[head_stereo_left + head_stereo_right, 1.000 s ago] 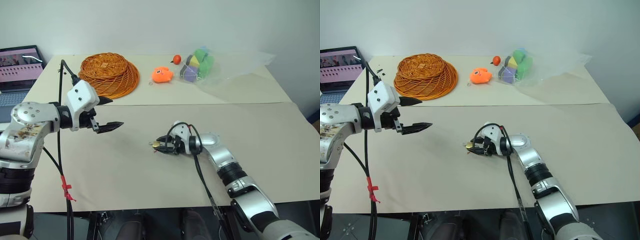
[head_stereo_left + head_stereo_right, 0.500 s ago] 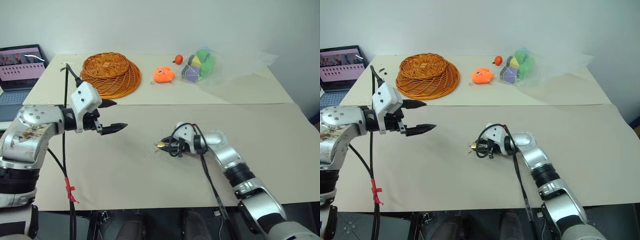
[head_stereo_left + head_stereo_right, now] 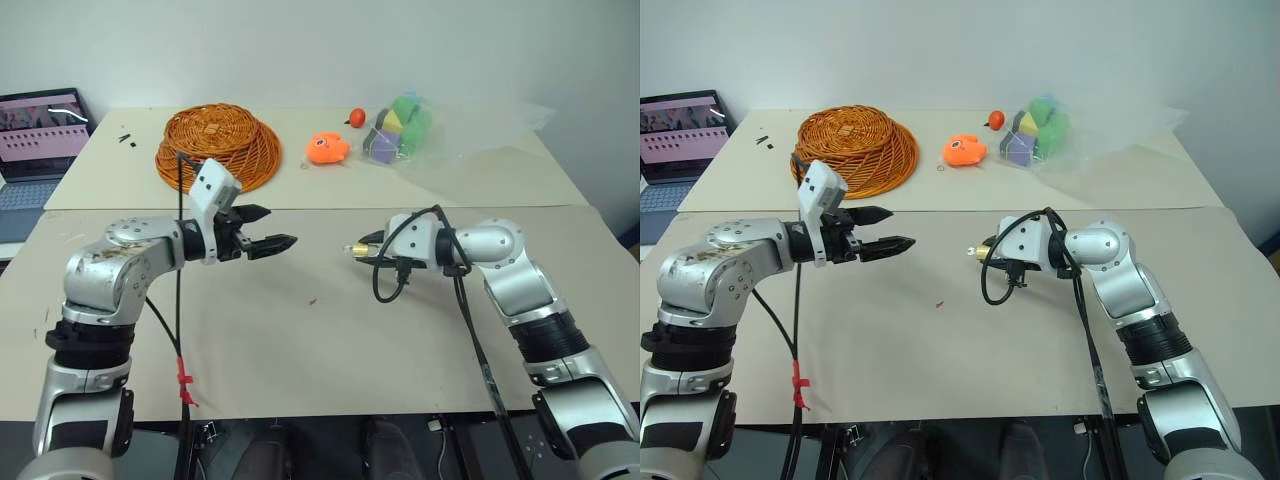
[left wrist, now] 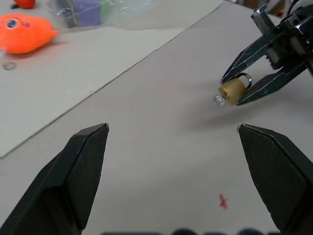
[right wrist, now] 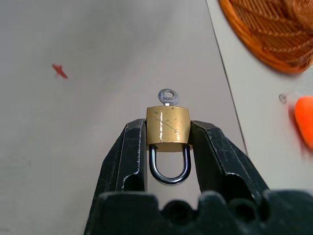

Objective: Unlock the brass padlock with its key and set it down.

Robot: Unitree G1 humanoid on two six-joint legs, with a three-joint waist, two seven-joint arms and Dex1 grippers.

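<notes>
Right wrist view: brass padlock (image 5: 168,122) scratched, unlabelled, clamped in right gripper (image 5: 168,139).

Upturned wicker basket (image 3: 217,145), orange toy (image 3: 326,149), laptop (image 3: 36,140), bagged blocks (image 3: 395,128)

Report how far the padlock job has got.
Done: the right hand has the small golden brass padlock pinched by its body, lifted off the beige table, with the silver key seated in it. In hand: the open left hand faces the key across a gap. Left: grip and turn the key, since the shackle looks closed, then set the padlock down.
</notes>
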